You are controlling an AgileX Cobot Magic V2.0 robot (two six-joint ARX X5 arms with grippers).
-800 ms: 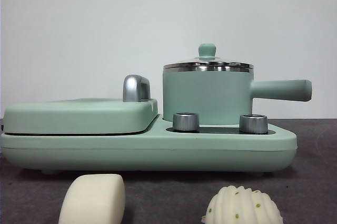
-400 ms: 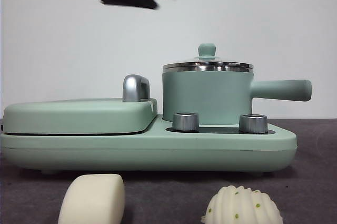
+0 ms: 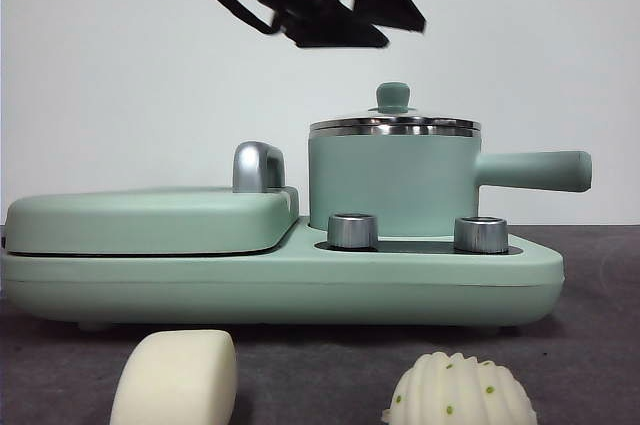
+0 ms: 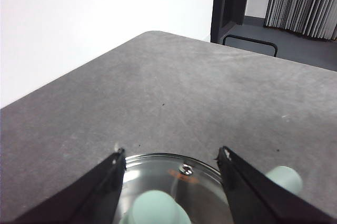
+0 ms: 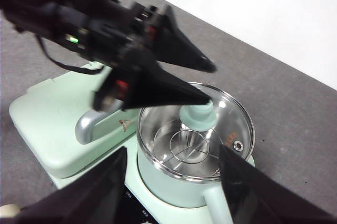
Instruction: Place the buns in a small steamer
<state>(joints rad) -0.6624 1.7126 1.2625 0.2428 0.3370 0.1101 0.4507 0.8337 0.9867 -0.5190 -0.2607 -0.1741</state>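
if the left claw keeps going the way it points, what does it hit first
Most likely the green knob of the glass lid on the small steamer; the open left claw hangs just above it, depth unclear.

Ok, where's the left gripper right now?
In the front view the left gripper hangs open in the air just above the small steamer, up and to the left of the lid's green knob, not touching it.

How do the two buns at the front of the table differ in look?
The smooth bun is a cream-coloured rounded block with a plain surface; the ribbed bun is a whiter dome with grooves and tiny green dots. The smooth bun lies in front of the closed griddle, the ribbed bun in front of the small steamer. Both are pale, sit on the table and are untouched by either gripper.
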